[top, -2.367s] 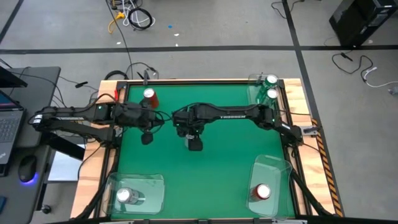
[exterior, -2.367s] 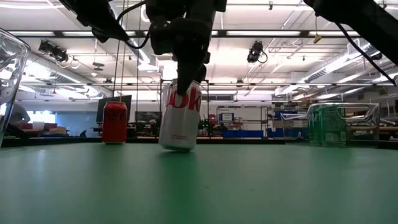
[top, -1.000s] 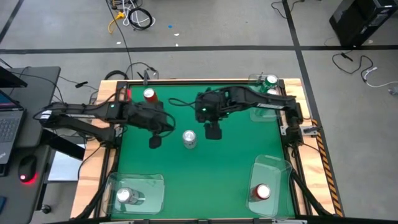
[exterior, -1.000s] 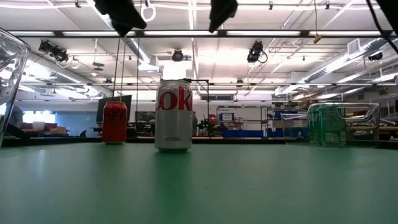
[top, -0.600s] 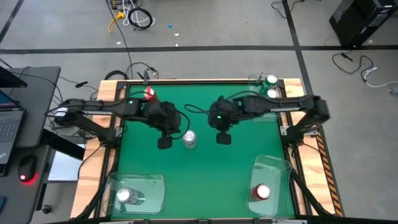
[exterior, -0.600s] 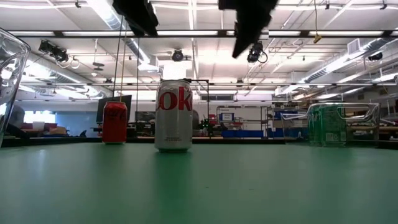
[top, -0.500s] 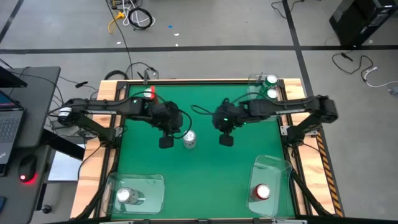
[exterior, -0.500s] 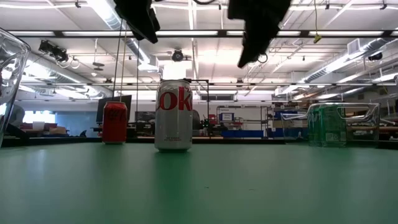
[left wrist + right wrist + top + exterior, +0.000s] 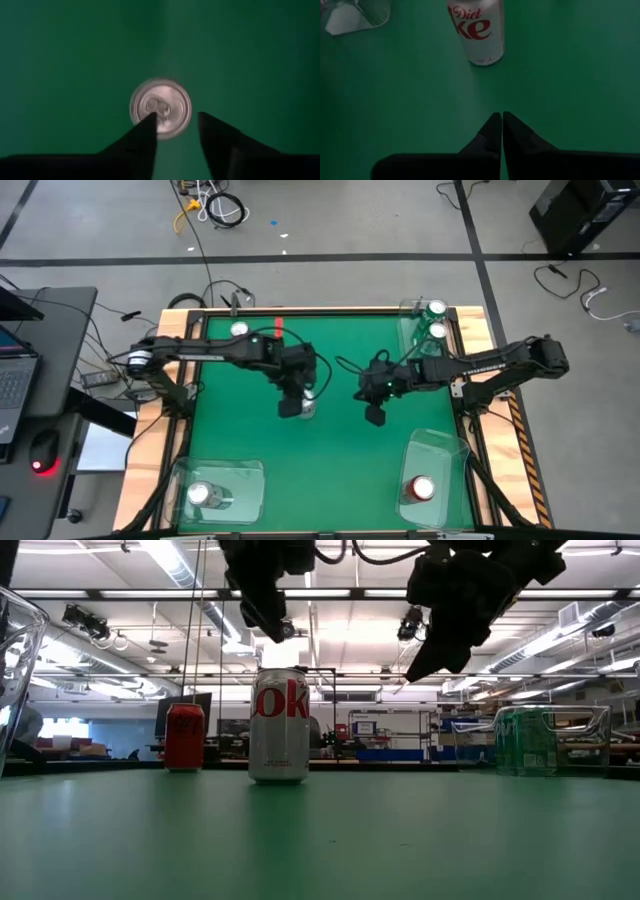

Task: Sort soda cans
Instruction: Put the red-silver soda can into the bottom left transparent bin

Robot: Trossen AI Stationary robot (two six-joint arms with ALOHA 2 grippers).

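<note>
High: overhead, straight down on the whole surface.
Low: surface level, facing the room.
Left wrist: close, straight down.
Right wrist: angled down, near.
Shared: the silver can in all four.

Left end effector above centre can

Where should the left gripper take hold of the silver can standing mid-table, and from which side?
Grip the silver can across its round side wall just below the rim, coming straight down. It stands upright and alone, and the left gripper hangs above its top, jaws parted but probably needing to open wider.
</note>
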